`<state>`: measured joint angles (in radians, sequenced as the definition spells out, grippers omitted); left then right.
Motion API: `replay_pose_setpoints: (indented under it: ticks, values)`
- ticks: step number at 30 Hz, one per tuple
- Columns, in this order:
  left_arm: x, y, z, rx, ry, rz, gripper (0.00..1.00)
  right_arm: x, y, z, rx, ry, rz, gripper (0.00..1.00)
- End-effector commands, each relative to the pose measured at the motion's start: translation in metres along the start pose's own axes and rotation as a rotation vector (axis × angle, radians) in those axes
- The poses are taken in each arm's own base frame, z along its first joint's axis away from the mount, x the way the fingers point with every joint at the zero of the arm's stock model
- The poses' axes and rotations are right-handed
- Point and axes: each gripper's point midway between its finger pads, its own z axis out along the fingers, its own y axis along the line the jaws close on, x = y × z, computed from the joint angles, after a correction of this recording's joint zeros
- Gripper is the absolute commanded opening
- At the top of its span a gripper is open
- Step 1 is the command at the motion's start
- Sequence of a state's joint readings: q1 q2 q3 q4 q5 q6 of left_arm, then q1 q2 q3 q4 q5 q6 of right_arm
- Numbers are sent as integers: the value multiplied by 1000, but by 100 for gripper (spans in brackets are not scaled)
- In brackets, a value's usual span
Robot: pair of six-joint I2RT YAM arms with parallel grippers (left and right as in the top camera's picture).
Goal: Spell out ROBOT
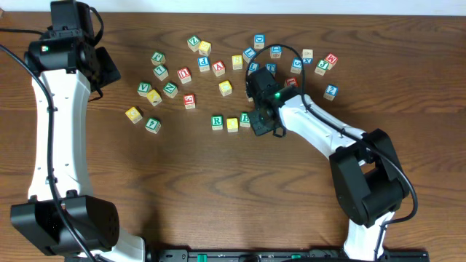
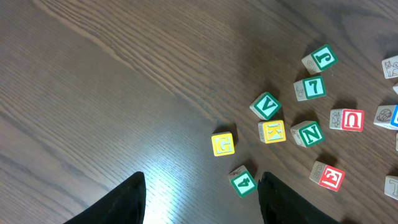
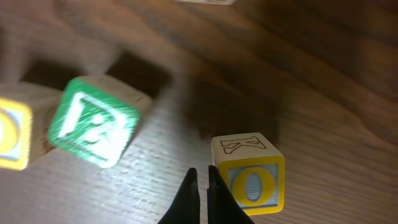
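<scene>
**Right jaws clenched empty beside a yellow O**

Your right jaws were pressed together on nothing, low over the wooden surface. A yellow O block sat just beside the fingertips; whether it touched them could not be told. On the other side in that wrist view lay a blurred green block, and next to it, at the frame's edge, another yellow block.

From overhead, the R block, a yellow block and a green block stood in a row. The head of your right arm sat just right of the green one and hid whatever lay under it. Loose blocks crowded the far side of the surface, and a few blue ones lay close behind the right arm's head.

Your left jaws were released, with the fingers partly apart, high above the left scatter. There a yellow G block and a green 4 block lay nearest. A K block, a V block and an N block were clustered just beyond. The left arm was well apart from the row.
</scene>
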<state>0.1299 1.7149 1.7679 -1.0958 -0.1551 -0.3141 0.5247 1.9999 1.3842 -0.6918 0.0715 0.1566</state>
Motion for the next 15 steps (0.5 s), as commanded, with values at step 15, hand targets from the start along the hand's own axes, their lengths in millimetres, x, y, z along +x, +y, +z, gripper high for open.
replay_pose_setpoints:
  ticks: [15]
  values:
    - [1,-1,5,2,15,0,57,-34,-26,-55,-98,-73,299,1]
